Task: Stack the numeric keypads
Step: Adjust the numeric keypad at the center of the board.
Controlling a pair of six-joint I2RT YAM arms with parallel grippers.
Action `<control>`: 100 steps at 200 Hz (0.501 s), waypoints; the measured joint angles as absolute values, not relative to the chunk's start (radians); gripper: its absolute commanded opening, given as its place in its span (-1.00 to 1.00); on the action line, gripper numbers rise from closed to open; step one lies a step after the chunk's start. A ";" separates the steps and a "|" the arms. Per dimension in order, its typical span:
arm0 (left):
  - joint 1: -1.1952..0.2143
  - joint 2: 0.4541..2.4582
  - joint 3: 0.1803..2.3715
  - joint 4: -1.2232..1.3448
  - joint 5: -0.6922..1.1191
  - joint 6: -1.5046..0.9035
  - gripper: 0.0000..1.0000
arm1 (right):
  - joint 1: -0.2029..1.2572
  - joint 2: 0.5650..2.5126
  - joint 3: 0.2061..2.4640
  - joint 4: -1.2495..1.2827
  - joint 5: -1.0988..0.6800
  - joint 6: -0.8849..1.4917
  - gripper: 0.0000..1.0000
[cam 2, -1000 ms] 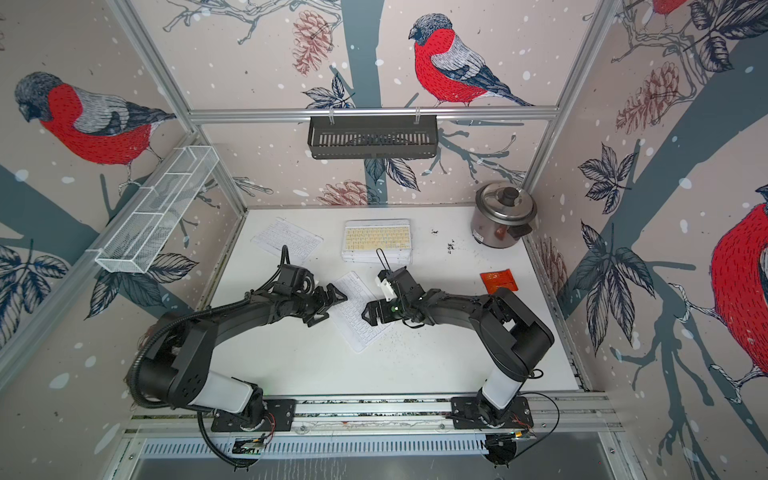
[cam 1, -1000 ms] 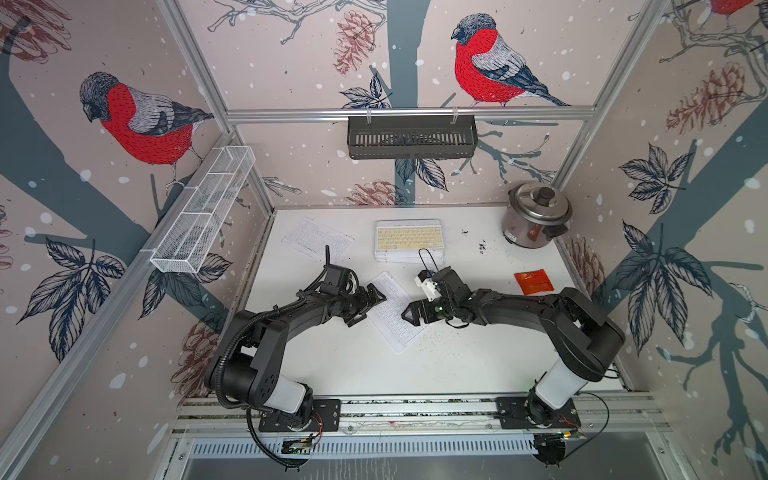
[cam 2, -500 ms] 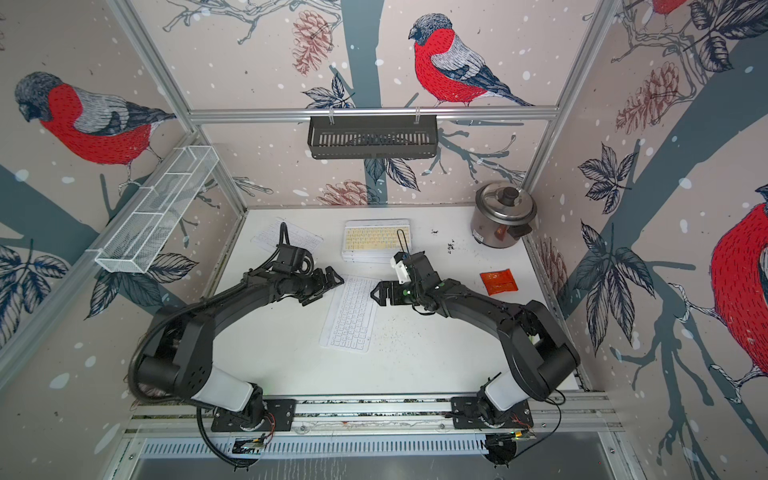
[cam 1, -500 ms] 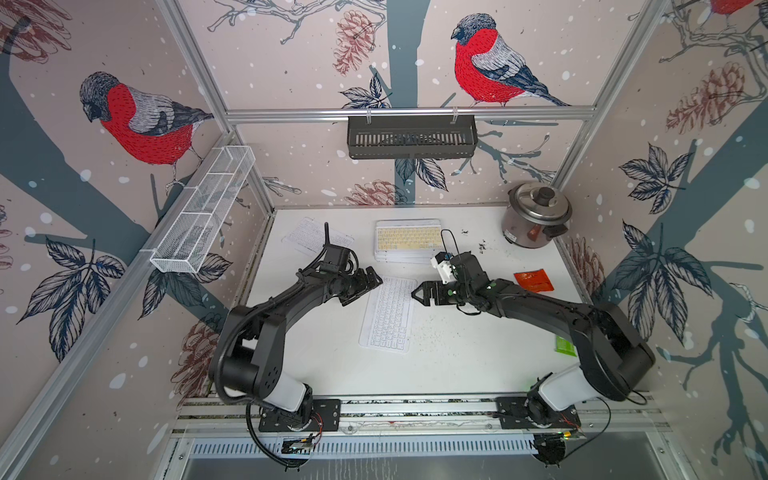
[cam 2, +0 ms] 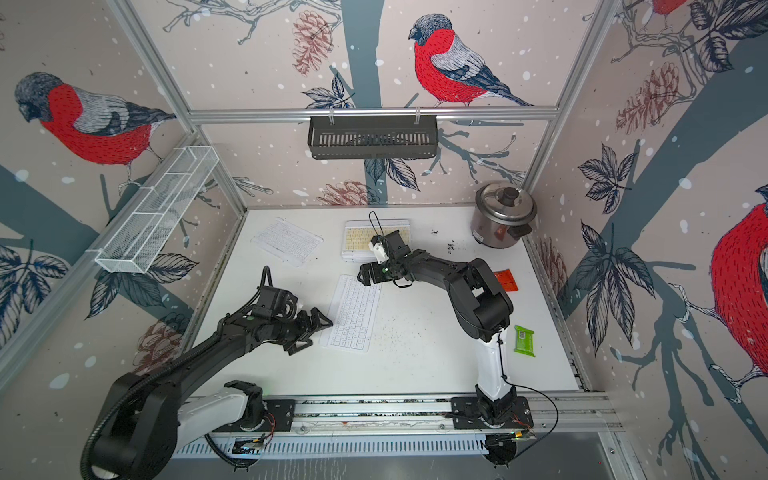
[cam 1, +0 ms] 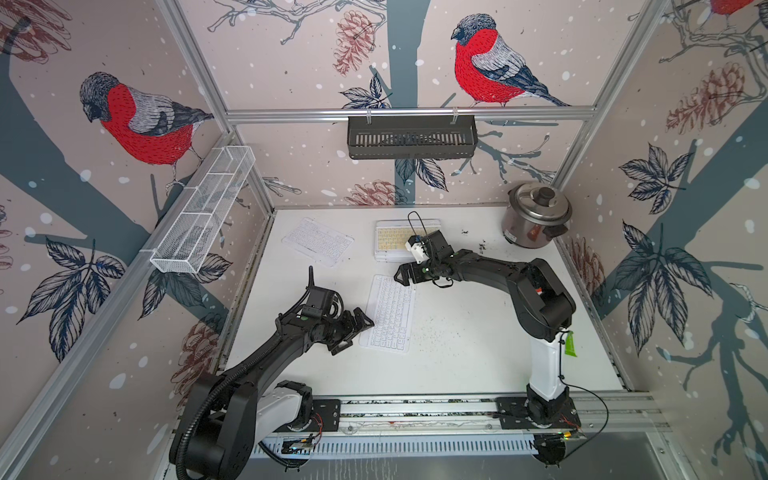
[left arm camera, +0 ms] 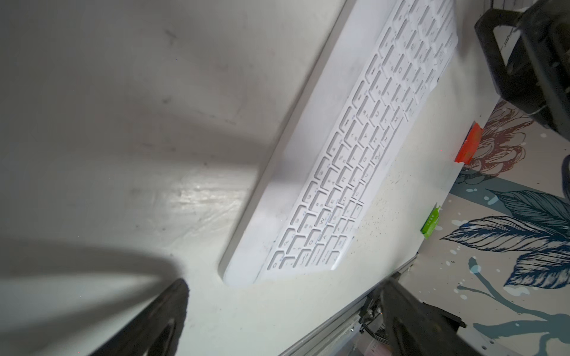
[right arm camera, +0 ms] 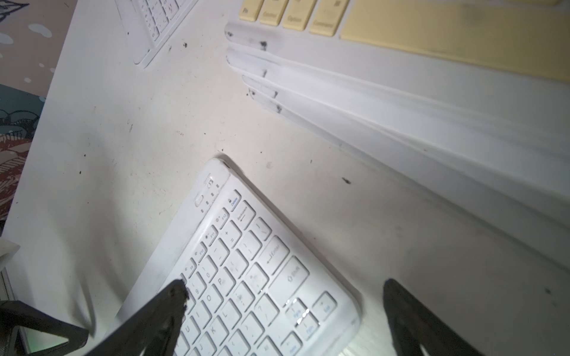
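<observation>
A white keypad (cam 1: pixel 388 316) (cam 2: pixel 352 313) lies flat mid-table, its long side running front to back. My left gripper (cam 1: pixel 361 328) (cam 2: pixel 318 330) stands open beside its near left edge, holding nothing; in the left wrist view the keypad (left arm camera: pixel 354 154) lies beyond the gripper (left arm camera: pixel 283 285). My right gripper (cam 1: pixel 403 276) (cam 2: pixel 365 278) hangs open over the keypad's far end, its jaws straddling that corner (right arm camera: pixel 246 271) around the gripper (right arm camera: pixel 285 288). Behind it sits a stack of keypads with a yellow-keyed one on top (cam 1: pixel 395 241) (right arm camera: pixel 401 92). Another white keypad (cam 1: pixel 318 241) lies at the back left.
A rice cooker (cam 1: pixel 536 216) stands in the back right corner. A red packet (cam 2: pixel 507 279) and a green packet (cam 2: pixel 524 340) lie along the right side. A black basket (cam 1: pixel 411 137) hangs on the back wall and a wire basket (cam 1: pixel 203 216) on the left wall.
The middle keypad went from slanted between both grippers to lying straight on the table. My left gripper has drawn toward the front along its left edge. My right gripper has moved toward the back, to its far end.
</observation>
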State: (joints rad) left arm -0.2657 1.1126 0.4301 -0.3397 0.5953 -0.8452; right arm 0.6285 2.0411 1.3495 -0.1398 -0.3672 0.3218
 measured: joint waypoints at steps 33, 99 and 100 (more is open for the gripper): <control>-0.265 1.108 0.371 -0.246 0.685 -0.922 0.93 | 0.637 2.058 1.336 -0.120 -0.374 0.310 0.99; -0.262 1.177 0.395 -0.205 0.729 -0.968 0.93 | 0.667 1.879 1.047 0.028 -0.393 0.385 0.99; -0.262 1.179 0.397 -0.205 0.728 -0.967 0.93 | 0.669 1.873 1.039 0.032 -0.393 0.389 0.99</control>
